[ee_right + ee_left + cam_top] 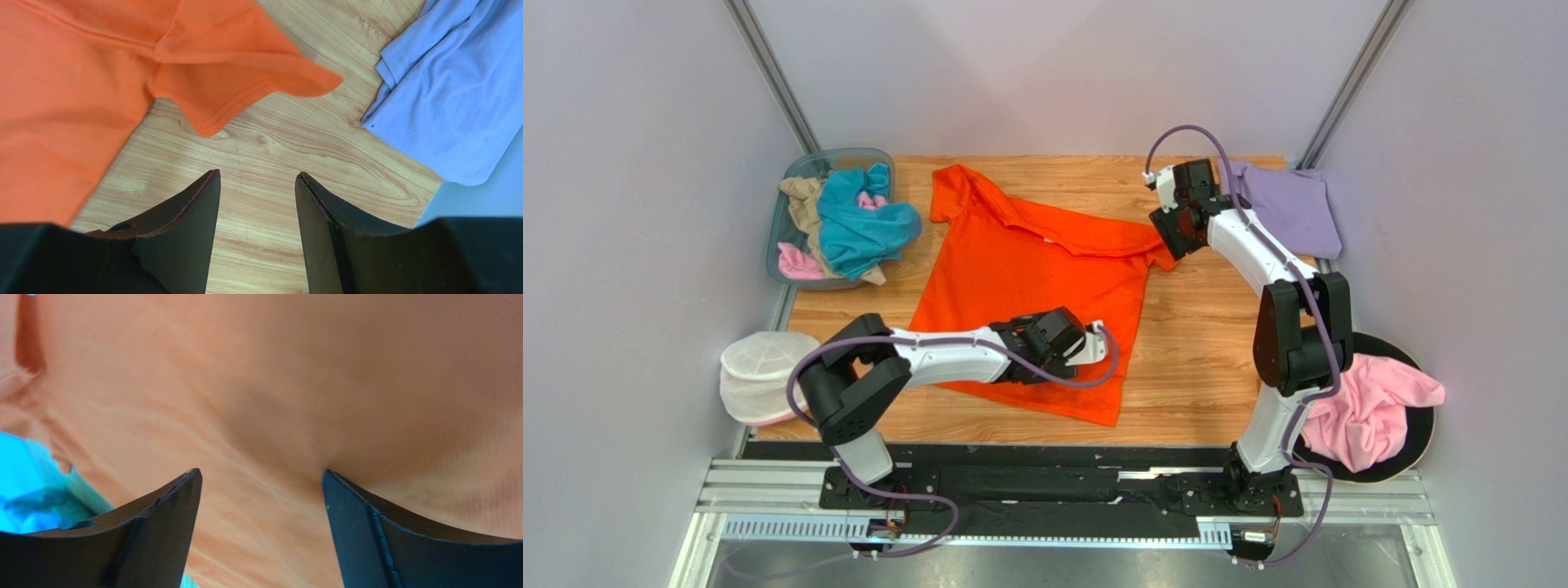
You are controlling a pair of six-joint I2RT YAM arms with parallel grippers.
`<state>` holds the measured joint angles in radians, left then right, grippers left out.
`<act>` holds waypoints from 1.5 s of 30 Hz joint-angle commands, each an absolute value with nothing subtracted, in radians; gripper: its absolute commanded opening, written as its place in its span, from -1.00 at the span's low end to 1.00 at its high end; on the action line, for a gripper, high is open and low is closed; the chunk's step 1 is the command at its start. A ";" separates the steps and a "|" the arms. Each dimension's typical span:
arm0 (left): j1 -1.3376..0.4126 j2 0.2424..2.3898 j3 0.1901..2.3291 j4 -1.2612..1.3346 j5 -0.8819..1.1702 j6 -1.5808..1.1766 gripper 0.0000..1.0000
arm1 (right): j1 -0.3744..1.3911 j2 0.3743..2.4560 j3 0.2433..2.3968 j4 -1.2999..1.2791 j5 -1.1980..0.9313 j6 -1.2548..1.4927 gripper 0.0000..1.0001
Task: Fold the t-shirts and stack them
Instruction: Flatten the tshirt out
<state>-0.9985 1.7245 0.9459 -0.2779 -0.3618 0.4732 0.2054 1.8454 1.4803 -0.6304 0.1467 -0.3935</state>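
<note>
Left claw [261, 474]: jaws spread wide, gripping nothing, close over the near right part of the orange t-shirt [1026, 263], which lies spread out mid-worktop [1198, 355]. Right claw [256, 174]: jaws apart and empty, over bare wood between that shirt's sleeve and the lavender t-shirt [1290, 202] at the far right corner.
</note>
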 commanded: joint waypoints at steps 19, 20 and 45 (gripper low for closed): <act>-1.034 1.710 0.724 -0.382 -0.272 0.523 0.50 | 0.402 2.107 1.793 -0.710 -0.072 -0.514 0.01; -1.034 1.707 0.726 -0.382 -0.264 0.520 0.54 | 0.408 2.126 1.808 -0.712 -0.071 -0.526 0.02; -1.034 1.654 0.775 -0.394 -0.169 0.528 0.62 | 0.417 2.352 1.939 -0.669 -0.081 -0.603 -0.56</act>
<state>-1.0260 1.6127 0.8284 -0.2466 -0.3141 0.5648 0.4210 2.3154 1.9045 -0.7021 -0.0799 -0.5850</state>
